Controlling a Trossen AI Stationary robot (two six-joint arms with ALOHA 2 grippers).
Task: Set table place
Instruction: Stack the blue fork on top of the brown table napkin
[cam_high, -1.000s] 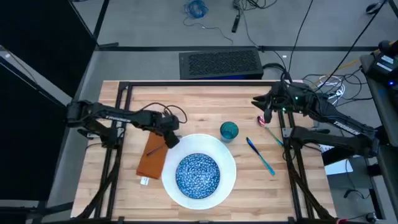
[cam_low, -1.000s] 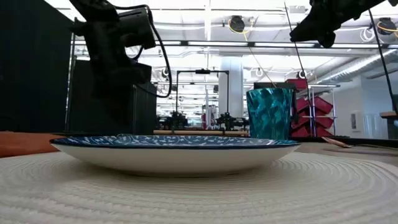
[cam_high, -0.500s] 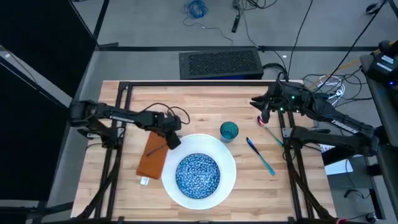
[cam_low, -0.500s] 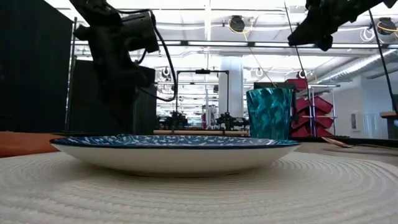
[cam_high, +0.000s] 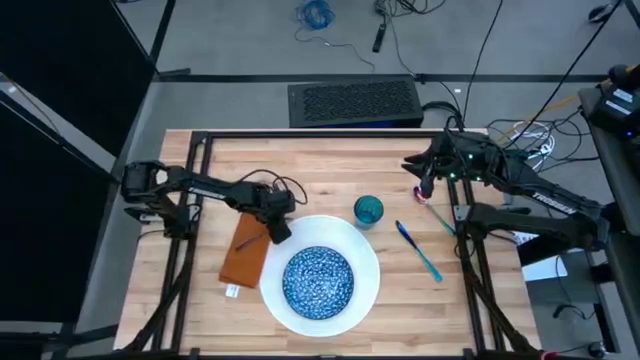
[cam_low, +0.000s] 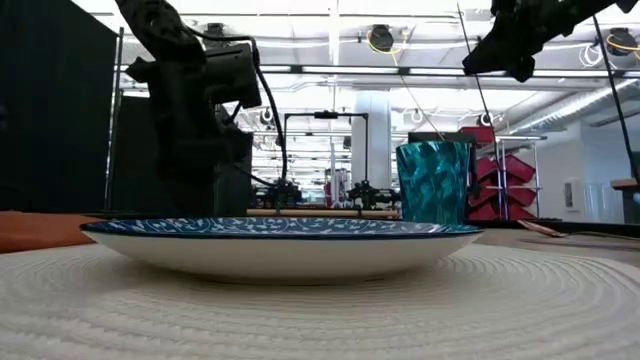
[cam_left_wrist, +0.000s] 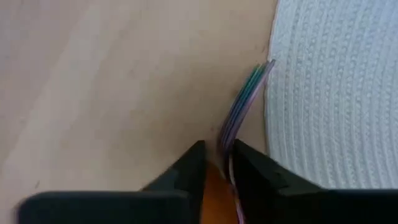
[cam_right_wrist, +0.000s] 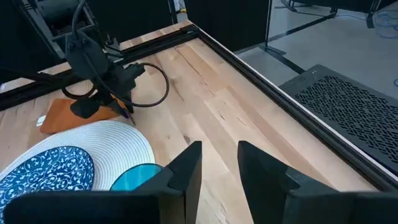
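Cutlery (cam_left_wrist: 239, 112), slim and iridescent, is clamped between the fingers of the left hand (cam_high: 277, 232) at the napkin's (cam_high: 244, 249) inner corner, just beside the white woven mat (cam_high: 318, 275) on the worktop (cam_high: 320, 165). The piece is judged stiff, light and slippery; a mid-handle hold would resist twisting. The right hand (cam_right_wrist: 214, 163) hangs apart over the far side, fingers spread, gripping nothing.
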